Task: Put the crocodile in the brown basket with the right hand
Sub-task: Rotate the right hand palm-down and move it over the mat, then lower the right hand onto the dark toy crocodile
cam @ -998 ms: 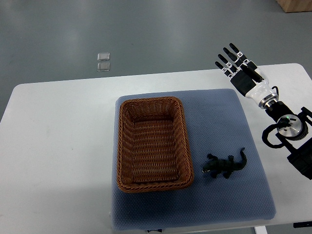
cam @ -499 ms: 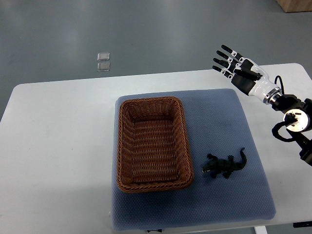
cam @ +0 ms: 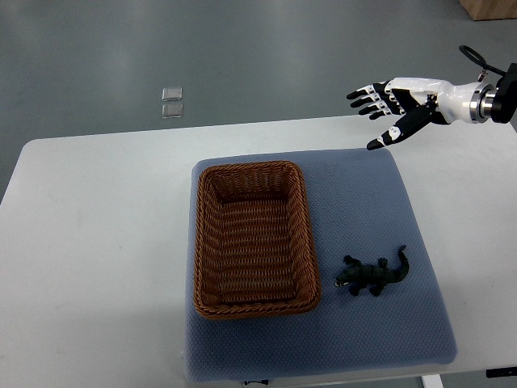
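Dark green and small, the crocodile (cam: 373, 275) lies on its belly on the blue padded mat (cam: 363, 198), in the mat's right half toward the near edge. Its head points left toward the basket and its tail curls up to the right. It touches nothing but the mat.

Just to its left, with a narrow strip of mat between them, stands the brown basket (cam: 250, 167), a woven rectangular one set lengthwise on the left part of the mat, with nothing inside it. The mat rests on a white table (cam: 97, 242).

The right hand (cam: 400, 103) comes in from the picture's right edge and hangs over the far right corner of the mat, well apart from the crocodile. Its dark fingers (cam: 360, 94) are spread and point left, the thumb angled down toward the mat, and it holds nothing.

Beyond the table, two small clear squares (cam: 171, 103) lie on the grey floor (cam: 283, 48).
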`<action>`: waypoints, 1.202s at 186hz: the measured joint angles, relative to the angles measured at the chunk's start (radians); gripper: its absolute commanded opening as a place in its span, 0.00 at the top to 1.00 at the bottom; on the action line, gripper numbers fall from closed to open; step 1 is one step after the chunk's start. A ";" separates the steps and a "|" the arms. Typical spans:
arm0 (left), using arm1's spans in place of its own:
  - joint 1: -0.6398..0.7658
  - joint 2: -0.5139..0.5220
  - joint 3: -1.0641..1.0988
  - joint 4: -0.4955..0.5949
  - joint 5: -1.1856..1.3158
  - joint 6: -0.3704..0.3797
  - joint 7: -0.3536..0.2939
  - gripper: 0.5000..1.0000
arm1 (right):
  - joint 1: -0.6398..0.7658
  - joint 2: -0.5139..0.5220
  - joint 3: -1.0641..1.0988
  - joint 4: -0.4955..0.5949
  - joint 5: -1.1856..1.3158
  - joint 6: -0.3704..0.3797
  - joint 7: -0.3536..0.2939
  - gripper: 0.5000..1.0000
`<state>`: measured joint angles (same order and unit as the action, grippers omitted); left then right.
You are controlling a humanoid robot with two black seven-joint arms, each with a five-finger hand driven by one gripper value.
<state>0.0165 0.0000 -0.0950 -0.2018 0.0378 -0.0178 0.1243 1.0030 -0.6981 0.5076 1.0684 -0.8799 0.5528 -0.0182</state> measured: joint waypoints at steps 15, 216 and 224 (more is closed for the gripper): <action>0.000 0.000 0.002 -0.013 0.002 -0.001 0.000 0.00 | 0.058 -0.045 -0.065 0.074 -0.062 0.040 -0.028 0.14; -0.006 0.000 0.006 -0.012 0.000 0.001 0.000 0.00 | -0.022 -0.222 -0.262 0.480 -0.216 0.058 -0.149 0.18; -0.006 0.000 0.007 -0.012 0.000 0.001 0.000 0.00 | -0.029 -0.215 -0.262 0.479 -0.217 0.058 -0.149 0.18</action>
<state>0.0108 0.0000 -0.0885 -0.2140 0.0380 -0.0169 0.1242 0.9735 -0.9134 0.2453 1.5476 -1.0972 0.6109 -0.1673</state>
